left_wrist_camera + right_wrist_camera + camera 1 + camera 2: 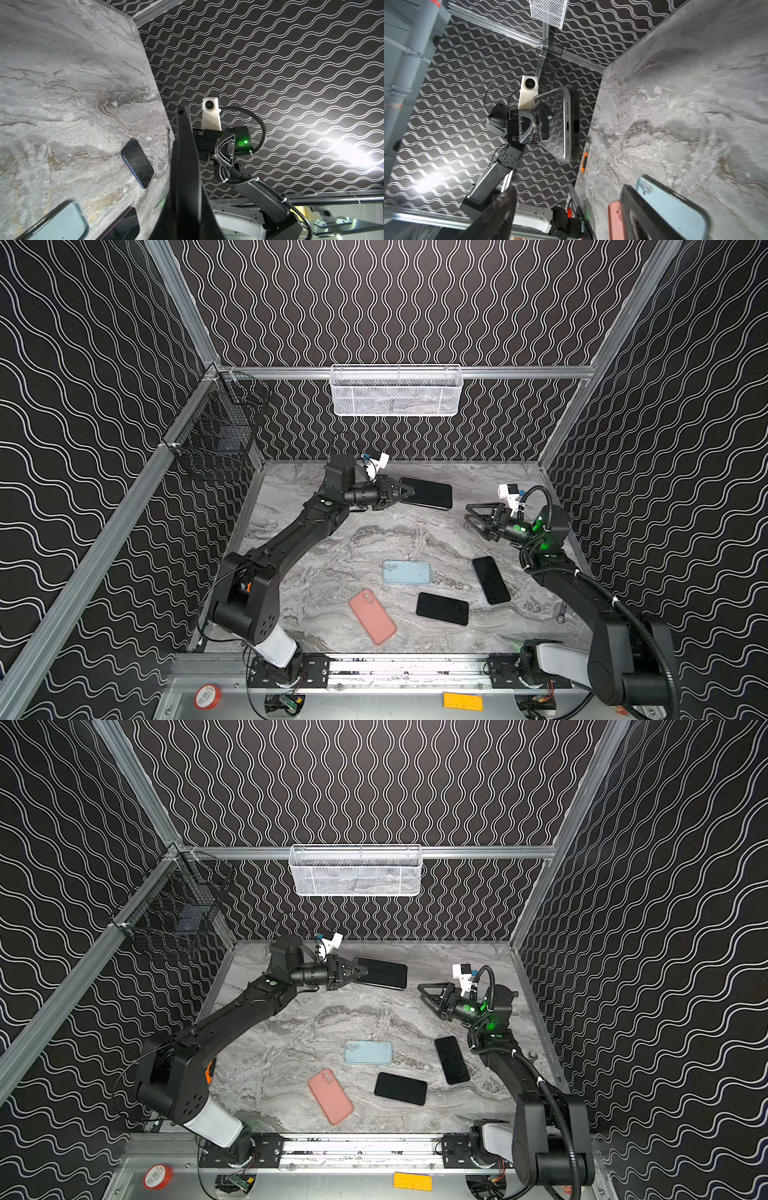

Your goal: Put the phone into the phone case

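Note:
My left gripper (pixel 409 491) (pixel 362 970) is shut on the near end of a black-screened phone (pixel 429 492) (pixel 384 972) at the back of the marble table (pixel 374 539). In the right wrist view the phone's silver edge (pixel 568 124) is tilted against a dark phone case (pixel 576 126) behind it. My right gripper (pixel 468 516) (pixel 422 994) hovers open and empty to the right of the phone, its fingers pointing at it. In the right wrist view its fingers (pixel 500 212) stand wide apart.
In both top views a light blue case (pixel 406 571), a pink case (pixel 372 616) and two black phones (pixel 442 608) (pixel 491 580) lie on the front half. A white mesh basket (pixel 395 390) hangs on the back wall. A black wire basket (pixel 216 435) hangs left.

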{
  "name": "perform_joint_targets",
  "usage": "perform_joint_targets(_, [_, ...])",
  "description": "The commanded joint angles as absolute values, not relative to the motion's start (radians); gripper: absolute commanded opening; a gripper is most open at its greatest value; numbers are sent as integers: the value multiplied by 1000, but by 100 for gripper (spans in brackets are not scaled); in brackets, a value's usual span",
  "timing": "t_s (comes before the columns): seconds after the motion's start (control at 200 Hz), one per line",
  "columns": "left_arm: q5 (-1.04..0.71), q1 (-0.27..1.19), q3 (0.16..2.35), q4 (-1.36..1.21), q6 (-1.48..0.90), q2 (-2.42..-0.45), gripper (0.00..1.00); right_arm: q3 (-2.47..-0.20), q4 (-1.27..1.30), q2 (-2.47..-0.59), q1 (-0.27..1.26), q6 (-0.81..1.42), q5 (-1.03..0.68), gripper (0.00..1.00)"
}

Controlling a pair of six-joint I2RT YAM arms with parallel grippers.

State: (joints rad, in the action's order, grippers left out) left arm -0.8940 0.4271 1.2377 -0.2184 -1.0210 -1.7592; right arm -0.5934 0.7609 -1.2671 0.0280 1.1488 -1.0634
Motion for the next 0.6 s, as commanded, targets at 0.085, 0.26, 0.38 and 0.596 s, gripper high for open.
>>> perform_joint_targets(0.085, [-913, 449, 1245, -342, -1088, -1765, 0, -605, 1008, -1319, 90, 1271, -1056, 80])
perform_joint_targets(0.26, [-912, 467, 1258, -345, -1098, -1769, 0, -617, 1165, -1379, 113, 1359, -1039, 71])
perform_joint_targets(0.38, [-915, 470, 1265, -336, -1096, -1768, 0, -611, 1265, -1410, 113, 1414, -1030, 58])
perform_joint_targets(0.596, [-918, 470, 1256, -351, -1112, -1770, 0, -595, 1420, -1455, 114, 1505, -1019, 40])
